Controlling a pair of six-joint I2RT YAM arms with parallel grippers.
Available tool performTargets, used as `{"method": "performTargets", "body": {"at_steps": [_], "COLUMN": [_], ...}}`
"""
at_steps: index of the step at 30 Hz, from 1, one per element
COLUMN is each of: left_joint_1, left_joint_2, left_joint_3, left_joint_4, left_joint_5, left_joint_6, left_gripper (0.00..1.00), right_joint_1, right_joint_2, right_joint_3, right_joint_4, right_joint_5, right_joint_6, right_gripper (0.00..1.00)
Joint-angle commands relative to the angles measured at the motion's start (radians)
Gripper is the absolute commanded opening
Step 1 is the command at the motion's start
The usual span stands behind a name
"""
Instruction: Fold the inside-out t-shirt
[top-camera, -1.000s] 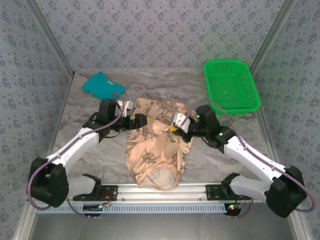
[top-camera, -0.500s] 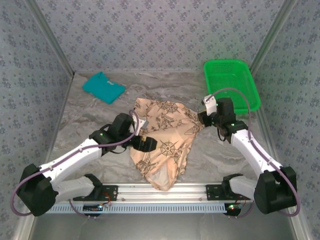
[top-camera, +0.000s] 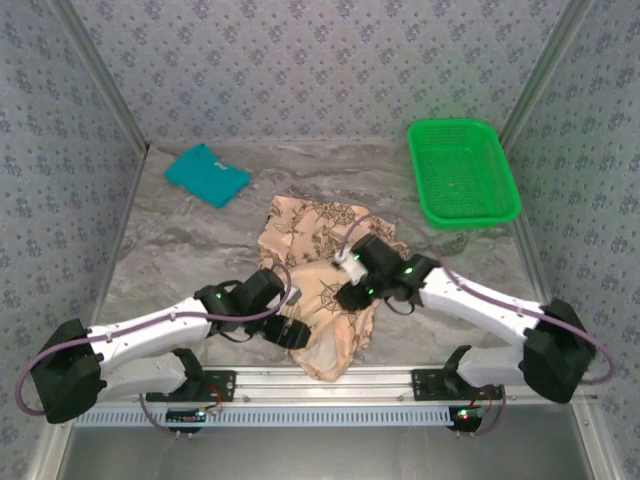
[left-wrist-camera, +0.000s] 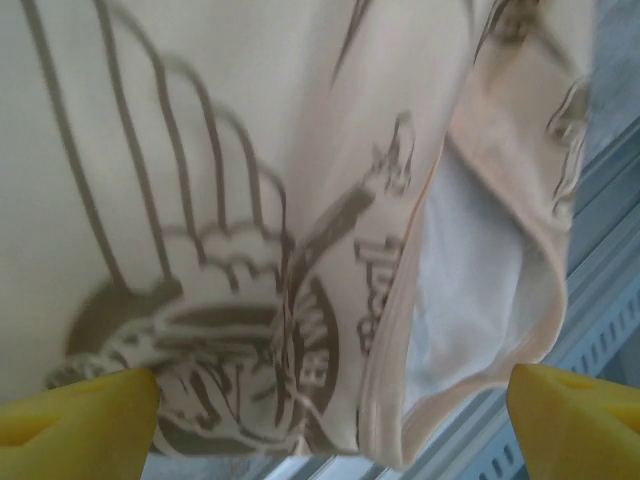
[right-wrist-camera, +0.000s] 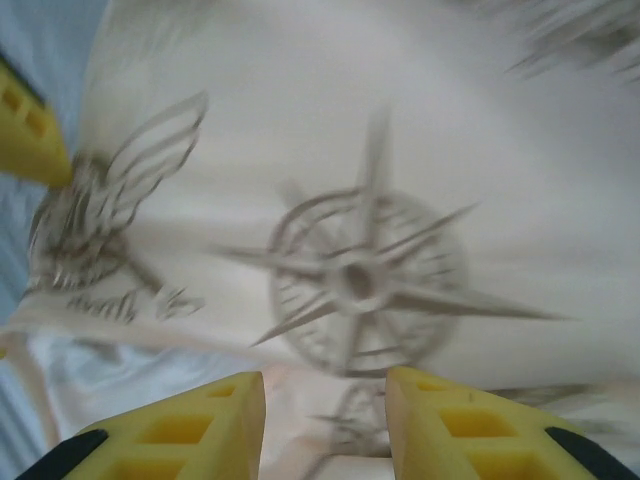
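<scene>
The inside-out t-shirt (top-camera: 322, 232) lies crumpled at the middle of the grey marbled table (top-camera: 180, 240), its length running from mid-table toward the near edge, where its lower end reaches the metal rail (top-camera: 400, 372). Peach-beige cloth with dark compass-rose prints faces up, and the heap is bunched and uneven rather than flat. The left gripper (top-camera: 290, 332) sits at the shirt's near-left edge. In the left wrist view its yellow fingertips (left-wrist-camera: 80, 420) stand wide apart at opposite sides of the frame, with printed cloth (left-wrist-camera: 250, 200) lying between and beyond them, and nothing is pinched. That view also shows a hemmed opening (left-wrist-camera: 470, 280) with a paler inner face, close to the rail. The right gripper (top-camera: 348, 295) is over the middle of the shirt, near the left gripper but apart from it. In the right wrist view its yellow fingers (right-wrist-camera: 170, 435) are partly spread with a narrow gap, directly above a compass-rose print (right-wrist-camera: 360, 280). No cloth is seen caught between them, and contact with the cloth cannot be determined. A folded teal shirt (top-camera: 205, 174) lies at the far left of the table, well apart. A green plastic basket (top-camera: 414, 160) stands at the far right.
</scene>
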Motion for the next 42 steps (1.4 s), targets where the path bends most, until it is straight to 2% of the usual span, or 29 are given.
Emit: {"method": "performTargets", "body": {"at_steps": [1, 4, 8, 10, 11, 12, 13, 15, 16, 19, 22, 24, 25, 27, 30, 35, 37, 39, 42], "left_joint_1": [-0.073, -0.111, -0.112, -0.112, -0.112, -0.109, -0.106, -0.091, -0.082, -0.045, 0.014, 0.046, 0.054, 0.063, 0.065, 0.065, 0.065, 0.065, 0.065], "left_joint_2": [-0.03, 0.017, 0.104, 0.126, 0.134, 0.139, 0.139, 0.122, 0.107, 0.03, -0.06, -0.118, -0.138, -0.174, -0.201, -0.206, -0.203, -0.2, -0.212], "left_joint_3": [-0.016, -0.025, -0.001, 0.007, 0.016, 0.024, 0.032, 0.054, 0.065, 0.114, 0.161, 0.176, 0.178, 0.177, 0.172, 0.167, 0.169, 0.177, 0.181], "left_joint_4": [0.03, 0.031, 0.05, 0.066, 0.065, 0.06, 0.053, 0.022, 0.006, -0.072, -0.169, -0.186, -0.183, -0.155, -0.103, -0.049, -0.024, -0.011, 0.001], "left_joint_5": [-0.037, -0.082, -0.126, -0.147, -0.163, -0.177, -0.182, -0.183, -0.173, -0.168, -0.21, -0.205, -0.203, -0.191, -0.16, -0.111, -0.088, -0.065, -0.063], "left_joint_6": [-0.108, -0.124, -0.089, -0.063, -0.053, -0.042, -0.036, -0.02, -0.01, 0.042, 0.094, 0.137, 0.149, 0.171, 0.191, 0.192, 0.178, 0.167, 0.139], "left_gripper": [0.9, 0.9, 0.82, 0.63, 0.52, 0.42, 0.34, 0.18, 0.13, 0.06, 0.03, 0.04, 0.03, 0.04, 0.04, 0.05, 0.06, 0.07, 0.07], "right_joint_1": [0.105, 0.123, 0.137, 0.138, 0.137, 0.134, 0.13, 0.127, 0.126, 0.125, 0.104, 0.107, 0.12, 0.169, 0.216, 0.189, 0.175, 0.169, 0.203], "right_joint_2": [0.07, 0.129, 0.228, 0.266, 0.276, 0.276, 0.267, 0.228, 0.207, 0.145, 0.105, 0.071, 0.053, 0.003, -0.054, -0.02, 0.031, 0.073, 0.107], "right_joint_3": [-0.041, -0.06, -0.046, -0.037, -0.03, -0.03, -0.03, -0.035, -0.041, -0.066, -0.099, -0.116, -0.121, -0.135, -0.188, -0.185, -0.144, -0.118, -0.121], "right_joint_4": [0.005, 0.066, 0.132, 0.165, 0.171, 0.179, 0.189, 0.184, 0.177, 0.124, 0.09, 0.129, 0.163, 0.257, 0.433, 0.575, 0.592, 0.61, 0.666], "right_joint_5": [0.019, 0.027, 0.1, 0.14, 0.182, 0.209, 0.21, 0.219, 0.221, 0.268, 0.307, 0.271, 0.235, 0.173, 0.139, 0.24, 0.329, 0.389, 0.506], "right_joint_6": [0.093, 0.116, 0.13, 0.14, 0.155, 0.169, 0.173, 0.186, 0.188, 0.207, 0.244, 0.191, 0.144, 0.015, -0.128, -0.235, -0.182, -0.106, 0.004], "right_gripper": [0.4, 0.43, 0.45, 0.43, 0.38, 0.28, 0.22, 0.15, 0.15, 0.13, 0.14, 0.16, 0.2, 0.35, 0.43, 0.53, 0.57, 0.67, 0.69]}}
